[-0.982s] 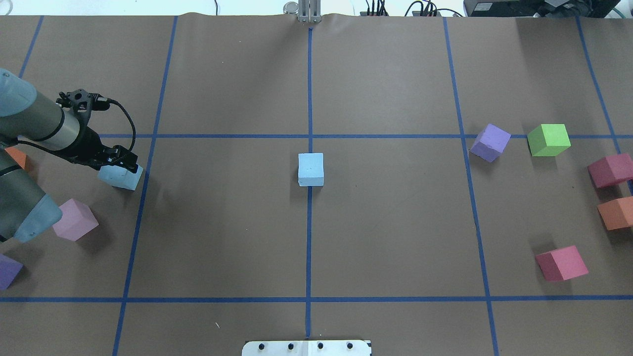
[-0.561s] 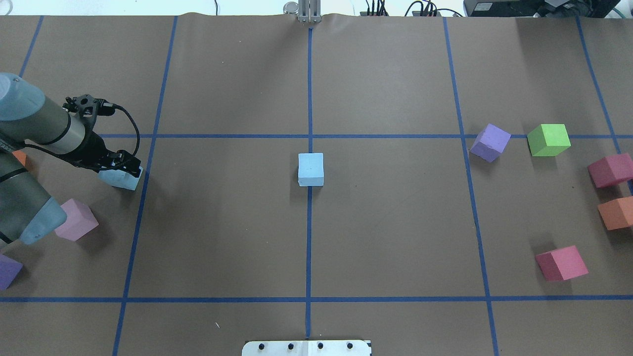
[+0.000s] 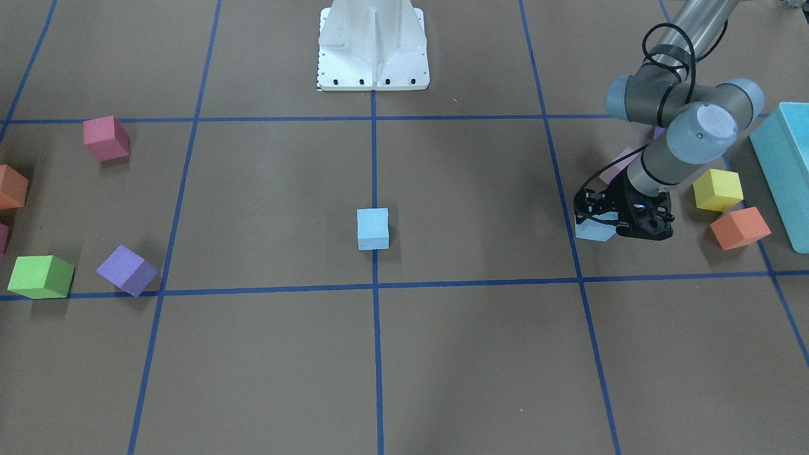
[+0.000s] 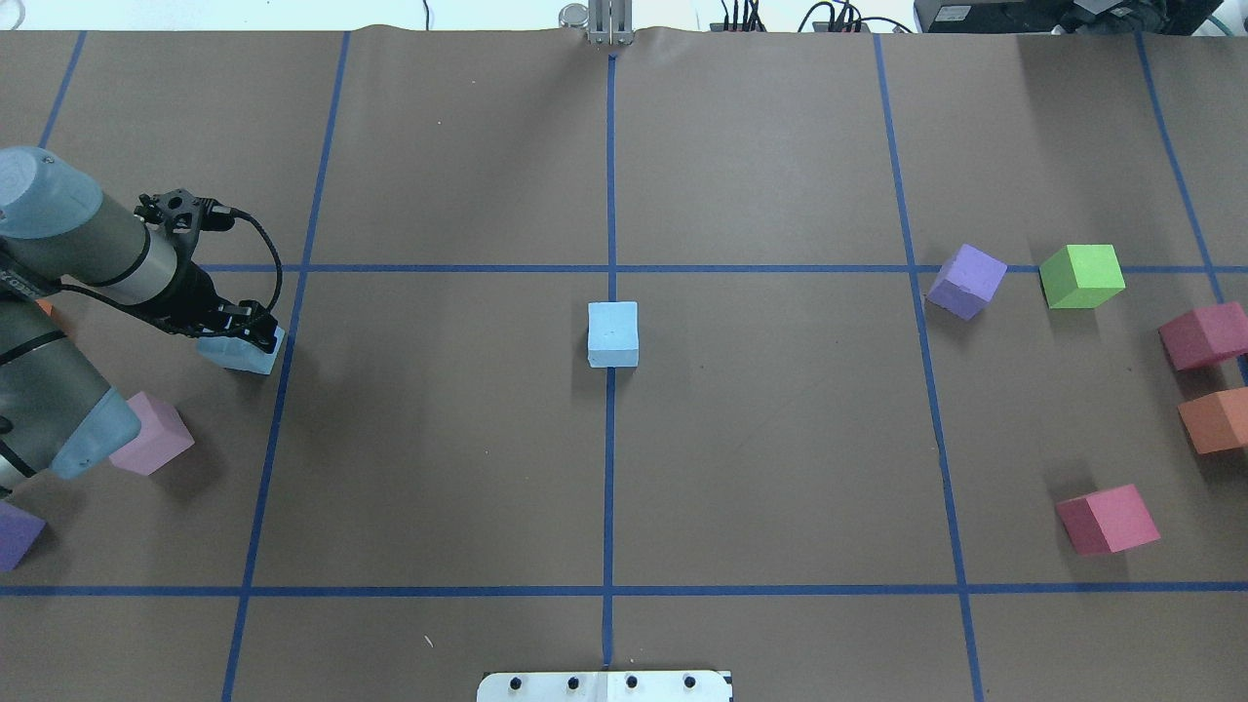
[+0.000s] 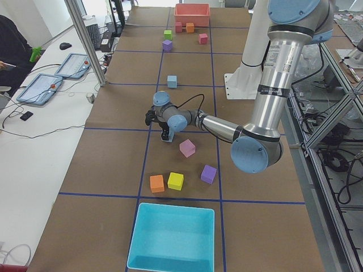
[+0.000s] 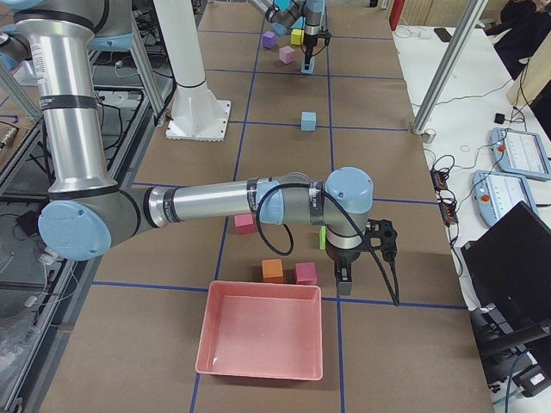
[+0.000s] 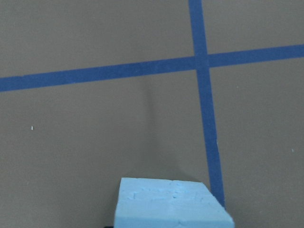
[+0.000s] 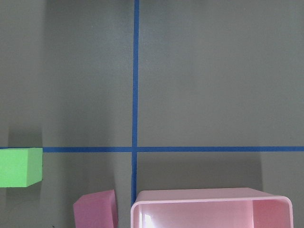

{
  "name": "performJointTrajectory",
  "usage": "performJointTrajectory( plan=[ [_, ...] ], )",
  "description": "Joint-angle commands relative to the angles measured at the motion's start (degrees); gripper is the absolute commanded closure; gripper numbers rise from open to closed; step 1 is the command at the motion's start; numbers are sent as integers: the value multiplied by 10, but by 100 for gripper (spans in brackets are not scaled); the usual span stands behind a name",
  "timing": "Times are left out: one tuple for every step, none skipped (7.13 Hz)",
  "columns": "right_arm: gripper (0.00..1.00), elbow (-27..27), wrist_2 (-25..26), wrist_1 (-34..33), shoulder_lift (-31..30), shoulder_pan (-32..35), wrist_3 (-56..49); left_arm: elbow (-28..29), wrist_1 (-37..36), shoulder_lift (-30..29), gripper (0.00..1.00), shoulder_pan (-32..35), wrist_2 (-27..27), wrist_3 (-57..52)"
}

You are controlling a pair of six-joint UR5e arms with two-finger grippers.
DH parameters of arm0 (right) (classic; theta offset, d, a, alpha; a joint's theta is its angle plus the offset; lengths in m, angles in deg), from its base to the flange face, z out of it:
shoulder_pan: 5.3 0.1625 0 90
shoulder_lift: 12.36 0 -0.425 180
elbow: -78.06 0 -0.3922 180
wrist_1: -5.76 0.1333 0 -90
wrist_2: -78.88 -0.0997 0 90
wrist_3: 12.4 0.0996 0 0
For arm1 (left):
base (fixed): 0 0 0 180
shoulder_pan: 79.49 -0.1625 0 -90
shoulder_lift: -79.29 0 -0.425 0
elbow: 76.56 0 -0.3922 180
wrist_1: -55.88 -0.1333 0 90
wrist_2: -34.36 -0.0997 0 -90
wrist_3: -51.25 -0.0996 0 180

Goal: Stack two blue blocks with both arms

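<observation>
Blue block one (image 4: 612, 333), a matte foam cube, sits alone mid-table on the tape line (image 4: 609, 468); blue block two (image 4: 239, 356) lies far left beneath the left gripper (image 4: 249, 330), clamped or not, can't tell. Pink cube (image 4: 151, 434) nearby. Right gripper (image 6: 344, 280): open and empty.

Light is flat and diffuse from above. The brown paper (image 4: 439, 439) is evenly mid-bright with no blown areas. Cube shadows are soft and short; the magenta cube (image 4: 1107, 520) throws its shadow to the view's left. A darker band sits in the overhead's top right.

Right wrist: broad soft shadow bands, and a small glare spot inside the pink tray (image 8: 209, 194).

Left wrist: the blue block (image 7: 171, 204) is cropped at the bottom edge and looks slightly soft, possibly too near to focus.

Side views are sharp; the white desk (image 5: 34, 164) is near clipping.
</observation>
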Motion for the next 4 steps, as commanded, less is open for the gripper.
performJointTrajectory(
  plan=[
    [0, 0, 0, 1, 0, 0, 0, 5, 0, -4, 37, 0, 1, 0],
    [0, 0, 0, 0, 0, 0, 0, 1, 0, -4, 37, 0, 2, 1],
    [0, 0, 0, 0, 0, 0, 0, -1, -1, -10, 37, 0, 7, 1],
    [0, 1, 0, 0, 0, -2, 0, -5, -1, -12, 37, 0, 9, 1]
  ],
)
